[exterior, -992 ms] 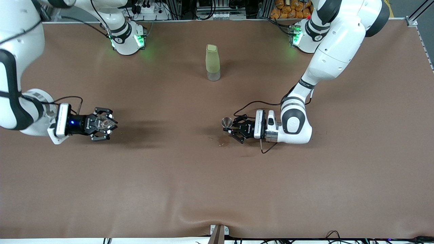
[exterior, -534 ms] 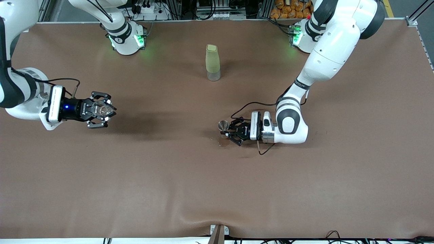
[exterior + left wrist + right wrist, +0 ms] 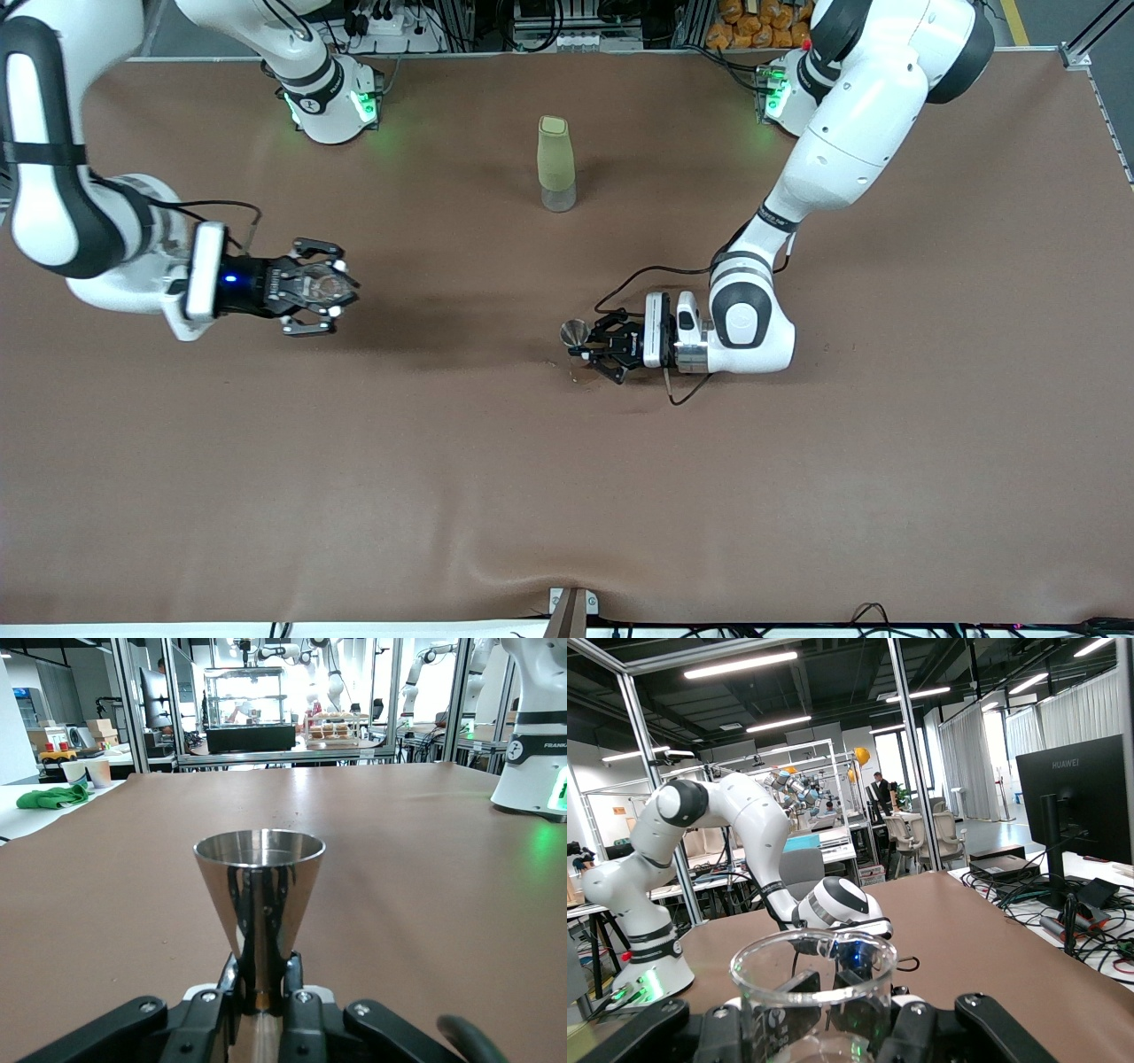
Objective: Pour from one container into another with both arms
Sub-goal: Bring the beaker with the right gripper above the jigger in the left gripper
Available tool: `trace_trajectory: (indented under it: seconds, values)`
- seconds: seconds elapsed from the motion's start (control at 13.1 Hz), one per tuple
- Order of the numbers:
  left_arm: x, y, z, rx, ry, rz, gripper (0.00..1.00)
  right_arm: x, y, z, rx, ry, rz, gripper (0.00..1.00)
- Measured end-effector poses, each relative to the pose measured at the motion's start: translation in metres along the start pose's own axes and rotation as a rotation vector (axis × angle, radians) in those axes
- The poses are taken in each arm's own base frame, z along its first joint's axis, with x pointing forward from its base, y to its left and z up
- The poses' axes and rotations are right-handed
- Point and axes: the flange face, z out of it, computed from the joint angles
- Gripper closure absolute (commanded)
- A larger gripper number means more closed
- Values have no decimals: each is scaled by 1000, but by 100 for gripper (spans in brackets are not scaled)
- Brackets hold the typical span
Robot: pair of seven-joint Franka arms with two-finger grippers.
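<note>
The left gripper (image 3: 592, 347) is clamped on a shiny steel cone-shaped jigger (image 3: 259, 899), held upright low over mid-table. The right gripper (image 3: 321, 288) grips a clear glass beaker (image 3: 813, 997) above the right arm's end.

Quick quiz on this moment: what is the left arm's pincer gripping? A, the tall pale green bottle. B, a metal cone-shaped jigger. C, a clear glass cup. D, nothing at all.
B: the left wrist view shows the left pincer shut on the narrow base of a shiny metal jigger; the clear glass cup sits in the right pincer, and the pale green bottle stands alone on the table.
</note>
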Motion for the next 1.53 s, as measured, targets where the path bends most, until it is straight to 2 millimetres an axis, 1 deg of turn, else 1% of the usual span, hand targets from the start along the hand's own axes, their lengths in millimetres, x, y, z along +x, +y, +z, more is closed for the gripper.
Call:
trace_trajectory:
  seconds: [0.15, 0.38, 0.61, 0.84, 0.92, 1.07, 1.22, 1.53]
  values:
    - [7, -5, 2, 3, 6, 11, 100, -2, -3, 38, -21, -2, 6, 100]
    - [13, -7, 6, 10, 18, 14, 100, -4, -9, 89, -58, -8, 16, 100]
    - [15, -9, 6, 30, 34, -7, 100, -9, -23, 141, -86, 19, 53, 100]
    - [16, -11, 6, 38, 41, -23, 100, -21, -40, 191, -86, 54, 104, 100]
    - [16, -11, 6, 38, 41, -27, 100, -26, -43, 201, -90, 63, 104, 100]
    - [16, -11, 6, 39, 40, -28, 100, -39, -44, 216, -106, 90, 94, 100]
    - [13, -12, 3, 43, 37, -31, 100, -59, -45, 232, -123, 114, 83, 100]
    - [7, -10, 3, 43, 34, -39, 100, -95, -31, 252, -161, 137, 61, 100]
